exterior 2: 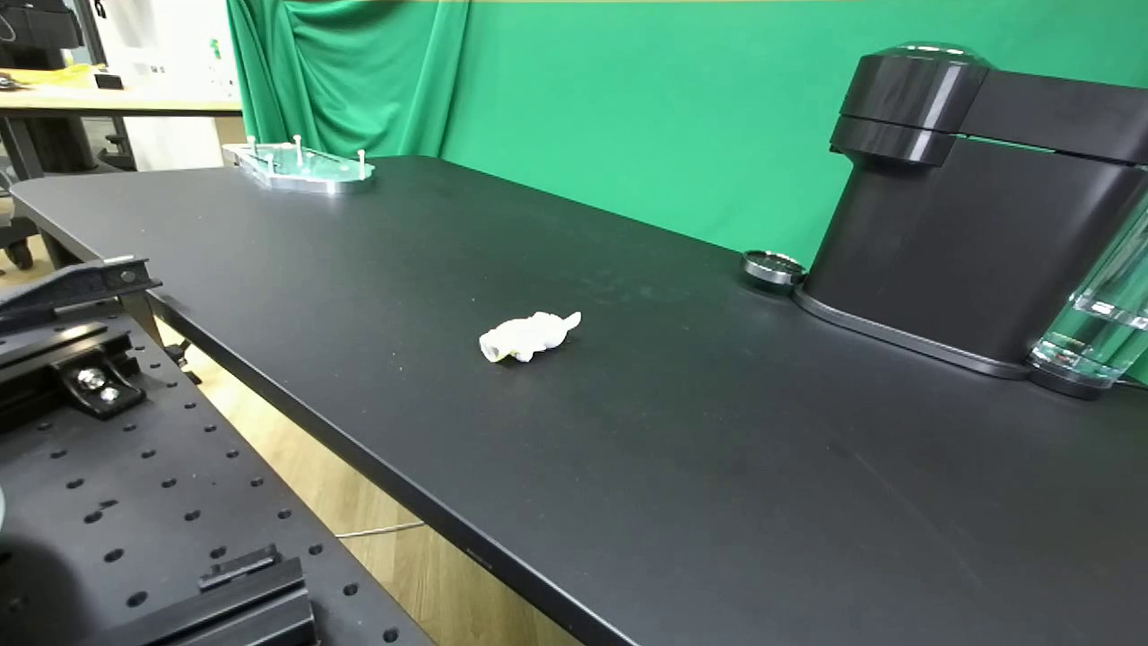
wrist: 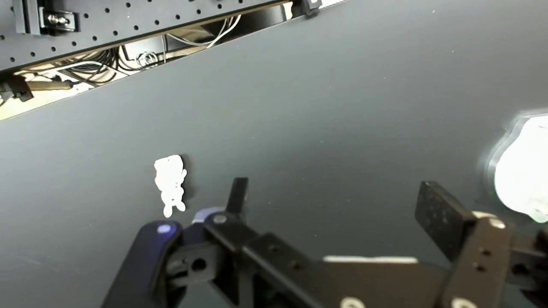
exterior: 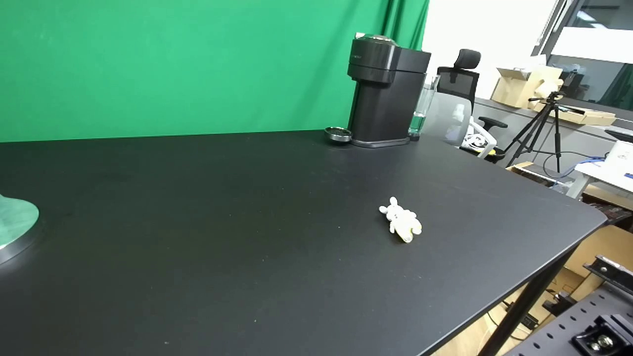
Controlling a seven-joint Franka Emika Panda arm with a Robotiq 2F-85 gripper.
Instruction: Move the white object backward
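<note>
My gripper [wrist: 334, 190] shows only in the wrist view, over the desk [exterior: 198, 247], with its fingers [wrist: 443, 218] spread wide; bare desktop shows between them and they hold nothing. I cannot tell how high it hangs or how the arm behind it bends: its lower parts are blurred and run out of frame.

A drilled metal plate [exterior 2: 233, 489] runs alongside one long edge of the desk, cut off in every view. Past that edge I make out cables [wrist: 102, 62], too tangled to trace.

The white toy [wrist: 170, 184] lies on the desk, in from the corner where the plate edge meets the coffee-machine end, its ears toward the curtain edge. In the wrist view it sits outside the finger gap, and glare washes out its surface.

Toward the opposite end rests a clear tray [exterior 2: 318, 186] with short posts. A blown-out white shape [wrist: 522, 167] is cut off in the wrist view; I cannot tell whether it is the same thing.

At the far corner stands a black coffee machine [exterior: 385, 94], a round metal cup [exterior: 339, 134] just beside it. Its clear tank [exterior 2: 1108, 314] is cut off in an exterior view. Behind hangs a green curtain [exterior: 173, 64]; past the coffee-machine end are chairs [exterior: 442, 113] and a tripod [exterior: 558, 138].
</note>
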